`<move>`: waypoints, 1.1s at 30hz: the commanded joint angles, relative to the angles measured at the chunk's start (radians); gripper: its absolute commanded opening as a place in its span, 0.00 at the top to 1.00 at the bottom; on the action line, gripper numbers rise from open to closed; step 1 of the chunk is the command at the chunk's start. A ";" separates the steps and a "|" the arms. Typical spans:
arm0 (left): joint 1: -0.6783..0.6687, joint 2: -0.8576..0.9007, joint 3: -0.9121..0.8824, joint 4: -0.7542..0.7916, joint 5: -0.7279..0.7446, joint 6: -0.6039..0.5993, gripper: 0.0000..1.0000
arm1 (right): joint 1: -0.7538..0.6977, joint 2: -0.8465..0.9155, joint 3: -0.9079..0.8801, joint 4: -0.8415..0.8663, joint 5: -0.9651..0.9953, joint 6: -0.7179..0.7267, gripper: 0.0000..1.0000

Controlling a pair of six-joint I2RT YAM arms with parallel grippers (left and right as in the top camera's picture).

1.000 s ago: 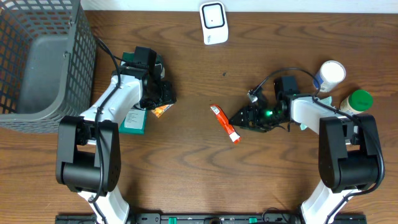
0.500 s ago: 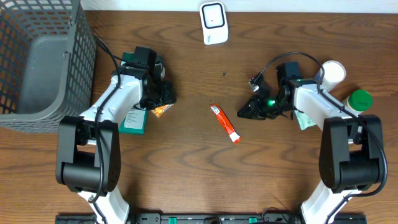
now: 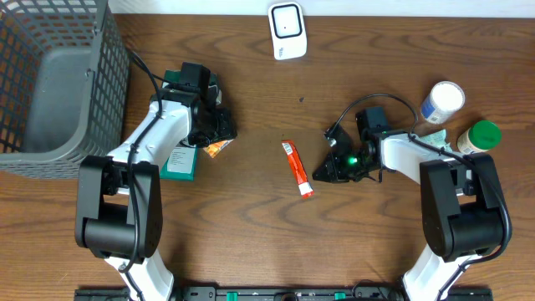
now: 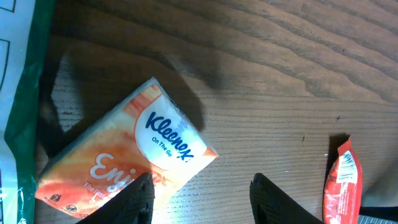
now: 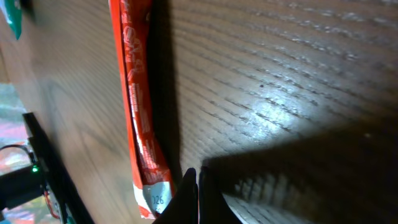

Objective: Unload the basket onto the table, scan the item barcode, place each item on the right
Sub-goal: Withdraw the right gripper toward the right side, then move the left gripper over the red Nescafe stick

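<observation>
Right fingers (image 5: 188,196): pressed together with no gap and nothing between them; tips low over the wood.
Right gripper (image 3: 320,174): closed and empty, just at 3 o'clock of the sachet's near end; whether it touches cannot be told.
Sachet (image 3: 296,168): red, narrow, flat on the table near its middle. In the overhead view its long axis runs from 11 to 5 o'clock, with a pale end at 5. Neither gripper holds it.
Left fingers (image 4: 140,200): about half spread, with bare wood between the tips. In the wrist view one finger overlaps the near edge of the tissue pack; nothing is gripped.
Left gripper (image 3: 221,132): partly open and empty, at 9 o'clock of the sachet, well apart from it.
Tissue pack (image 4: 124,162): orange and white, Kleenex print, lying flat, skewed, directly below the left gripper.
Green box (image 3: 178,160): flat, partly under the left arm, just beside the tissue pack at its 8 o'clock.
Scanner (image 3: 286,31): white, at the far table edge, 12 o'clock of the sachet, well apart.
White bottle (image 3: 443,101): at 2 o'clock of the right gripper, near the right edge.
Green-lid jar (image 3: 482,134): near the white bottle, at its 4 o'clock.
Basket (image 3: 121,84): grey mesh, far-left corner, 10 o'clock of the left gripper.
Table (image 3: 251,238): brown wood grain.
</observation>
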 commanded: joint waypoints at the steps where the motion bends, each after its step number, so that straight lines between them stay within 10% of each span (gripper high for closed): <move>1: 0.002 -0.019 0.038 -0.008 -0.005 0.011 0.48 | -0.002 0.002 0.064 0.006 -0.125 0.024 0.98; 13: -0.124 -0.134 0.059 -0.080 0.118 -0.021 0.48 | -0.130 -0.019 0.376 -0.034 0.002 0.158 0.51; 17: -0.238 -0.106 0.035 -0.058 0.045 -0.134 0.48 | -0.185 -0.019 0.409 -0.011 0.002 0.158 0.01; 33: -0.600 0.053 0.010 0.005 -0.285 -0.408 0.48 | -0.259 -0.018 0.408 -0.050 0.215 0.158 0.01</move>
